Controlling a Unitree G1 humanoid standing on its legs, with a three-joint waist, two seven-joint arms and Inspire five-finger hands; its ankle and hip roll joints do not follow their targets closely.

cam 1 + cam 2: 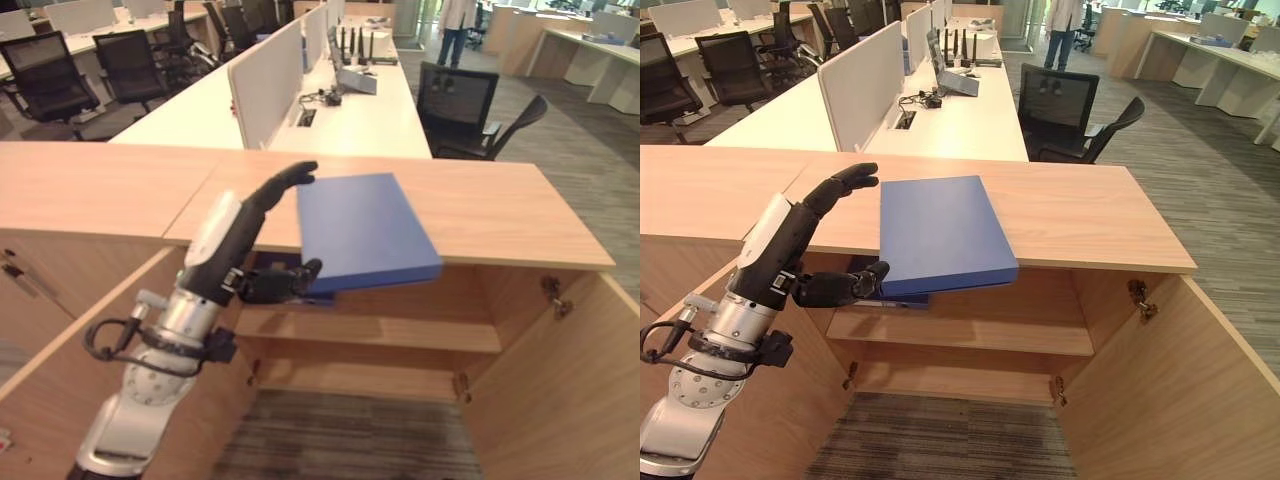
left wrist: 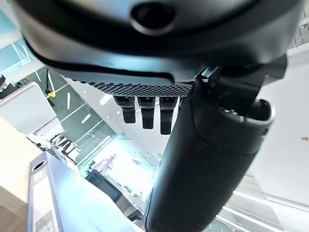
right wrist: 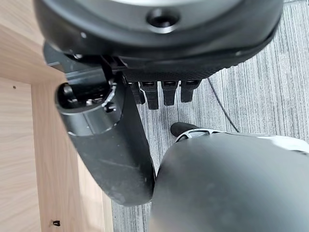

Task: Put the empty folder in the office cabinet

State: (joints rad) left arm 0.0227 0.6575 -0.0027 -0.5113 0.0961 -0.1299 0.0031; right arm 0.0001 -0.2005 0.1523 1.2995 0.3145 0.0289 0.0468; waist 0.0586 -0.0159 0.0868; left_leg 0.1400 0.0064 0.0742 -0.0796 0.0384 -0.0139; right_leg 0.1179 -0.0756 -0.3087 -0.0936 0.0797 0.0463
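While the folder is still outside the cabinet, these lines go left to right:
left hand [image 1: 262, 240]: reaches in from the lower left; fingers are raised beside the folder's left edge and the thumb is at its near corner, not pinching the folder.
folder [image 1: 362, 232]: blue, flat, closed; far part lies on the cabinet top [image 1: 480, 205], near part juts out over the open front, slightly tilted down.
cabinet: doors open; left door [image 1: 60, 370] and right door [image 1: 560, 390] both swung out; inner shelf [image 1: 400, 330] sits below the top and has another blue folder at its left.
right hand [image 3: 164, 94]: hangs low beside the cabinet door over grey carpet, fingers straight and relaxed, nothing in it.
background: office desk [image 1: 350, 110] with a white divider, black chairs [image 1: 470, 105], a person [image 1: 455, 25] standing far off.
progress: folder not yet gripped, doors already open; judged about midway.
left to do: grip the folder, draw it off the top, lower it, slide it onto the shelf, let go.
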